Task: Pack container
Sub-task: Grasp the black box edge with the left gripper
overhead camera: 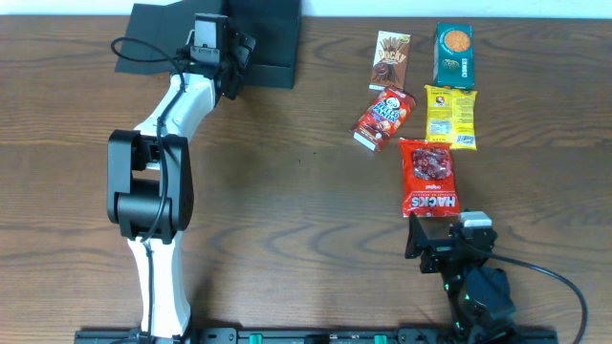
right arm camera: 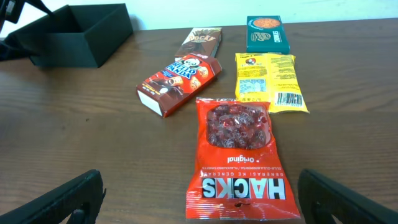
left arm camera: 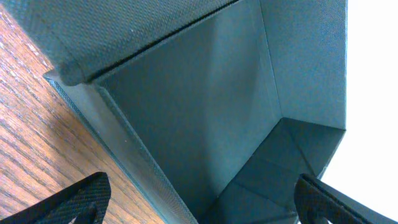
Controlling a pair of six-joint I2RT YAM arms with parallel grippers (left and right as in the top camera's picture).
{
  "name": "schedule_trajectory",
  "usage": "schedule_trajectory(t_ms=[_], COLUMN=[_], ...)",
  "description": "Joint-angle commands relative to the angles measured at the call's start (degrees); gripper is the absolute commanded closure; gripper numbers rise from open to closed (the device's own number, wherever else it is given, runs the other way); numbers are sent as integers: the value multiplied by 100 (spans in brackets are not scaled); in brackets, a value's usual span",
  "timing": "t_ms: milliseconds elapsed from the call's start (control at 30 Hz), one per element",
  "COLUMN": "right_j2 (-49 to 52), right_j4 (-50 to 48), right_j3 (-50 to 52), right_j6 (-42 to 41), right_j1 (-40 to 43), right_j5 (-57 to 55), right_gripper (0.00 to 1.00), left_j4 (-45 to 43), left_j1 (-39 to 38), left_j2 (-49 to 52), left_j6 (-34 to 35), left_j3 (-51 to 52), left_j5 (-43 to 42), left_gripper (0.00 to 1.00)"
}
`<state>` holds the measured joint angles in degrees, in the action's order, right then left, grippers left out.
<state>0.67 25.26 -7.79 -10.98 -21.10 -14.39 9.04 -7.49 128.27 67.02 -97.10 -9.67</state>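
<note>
Right gripper (right arm camera: 199,196) spread wide, empty, at table (overhead camera: 287,210) near edge; Hacks packet (right arm camera: 236,155) straight ahead, lengthwise away; container (overhead camera: 273,48) at far edge, leftward, under left gripper (left arm camera: 202,199), likewise spread.

Legible lettering, right wrist view: the red glossy plastic bag (right arm camera: 239,158) carries "HACKS" in large white capitals and "original" in small white type, both upside down. The slim brown cardboard box (right arm camera: 202,42) reads "Pocky". The yellow flat sachet (right arm camera: 267,81) shows a barcode; its print is too small to read.
</note>
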Motion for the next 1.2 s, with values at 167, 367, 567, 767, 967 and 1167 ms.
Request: schedule_trajectory(t_ms=[167, 367, 567, 767, 967, 1167], right_j2=[-35, -35, -35, -35, -35, -35], right_j4=[22, 22, 22, 22, 22, 22], right_j3=[50, 50, 50, 50, 50, 50], right_j6=[96, 96, 96, 96, 96, 96], right_j1=[46, 46, 46, 46, 46, 46], right_j5=[-20, -20, -20, -20, -20, -20], right_gripper=[1, 1, 1, 1, 1, 1], left_j4=[299, 575, 627, 885, 1300, 1679], left_j1=[28, 44, 44, 44, 50, 83], left_j2=[74, 74, 74, 74, 74, 61], left_j6=[13, 671, 671, 673, 671, 273], left_j3=[-94, -92, -92, -92, -92, -94], left_j5=[81, 133, 127, 114, -39, -658], left_gripper=[11, 30, 54, 72, 94, 94])
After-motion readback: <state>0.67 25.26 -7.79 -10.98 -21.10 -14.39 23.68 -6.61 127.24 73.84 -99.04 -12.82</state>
